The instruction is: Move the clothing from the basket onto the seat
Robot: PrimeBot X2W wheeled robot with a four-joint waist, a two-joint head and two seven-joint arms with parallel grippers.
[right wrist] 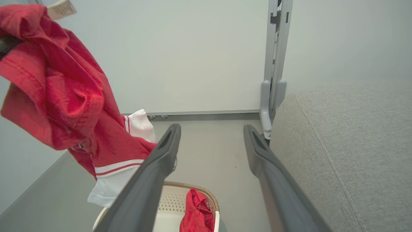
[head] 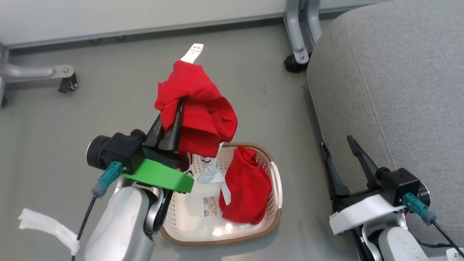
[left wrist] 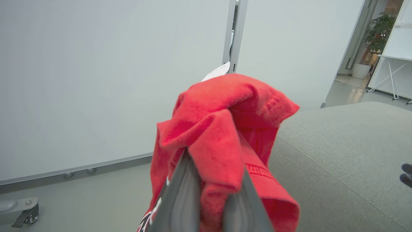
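Basket (head: 217,241) on the floor (head: 108,108) holds one plain red garment (head: 246,188); left gripper (head: 175,116) clamps the jersey (head: 203,119) above it, right gripper (head: 336,141) gapes empty.

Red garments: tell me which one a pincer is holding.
The red jersey with white stripe trim, clamped in the left pincer and hanging above the basket. The other red garment lies loose inside the basket, with no pincer on it.

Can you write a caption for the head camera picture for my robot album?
Left gripper holds a red jersey above the basket, where another red garment lies, beside the grey seat.
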